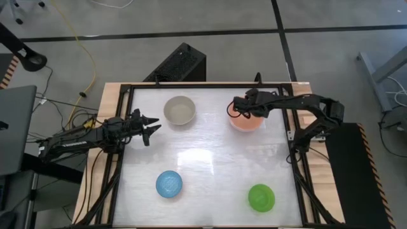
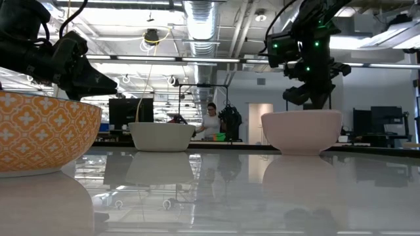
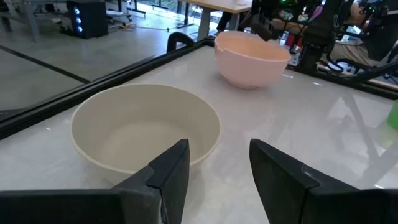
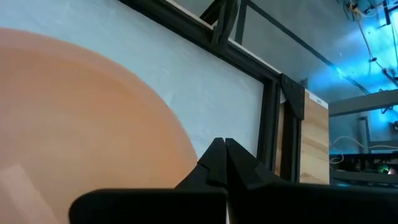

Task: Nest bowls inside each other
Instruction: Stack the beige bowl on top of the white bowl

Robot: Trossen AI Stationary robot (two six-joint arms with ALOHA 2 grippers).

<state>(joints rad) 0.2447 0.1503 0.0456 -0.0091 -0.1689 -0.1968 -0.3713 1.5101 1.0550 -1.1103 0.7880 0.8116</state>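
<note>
Glossy white tabletop (image 1: 210, 159) throws back the ceiling lights, so it looks slick underfoot for light plastic. The beige-grey bowl (image 1: 180, 110) sits near the far edge, left of middle; the salmon-pink bowl (image 1: 247, 118) near the far right corner; the blue bowl (image 1: 169, 184) and green bowl (image 1: 261, 197) lie toward the near edge. The right gripper (image 1: 236, 106) is at the salmon bowl's rim, fingers pinched together, apparently on the wall, though I cannot be sure. The left gripper (image 1: 152, 124) waits by the left edge, jaws apart. These bowls look stiff, thin and smooth; pinching the rim seems the surest hold.
</note>
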